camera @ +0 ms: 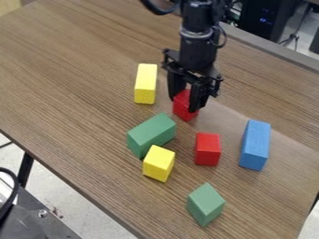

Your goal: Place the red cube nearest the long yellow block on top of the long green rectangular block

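We see the pincer point(188, 100) down around the upper red block point(182, 112), above centre frame; whether it is clenched or released, we cannot tell. We judge the work to be at the grasping stage, with no clear lift visible. Six other blocks sit on the worktop point(74, 88), the lower red block point(207, 149) nearer centre.

Brown wood-grain table point(68, 60), pale speckled floor point(59, 191), dark computer case point(265, 18)
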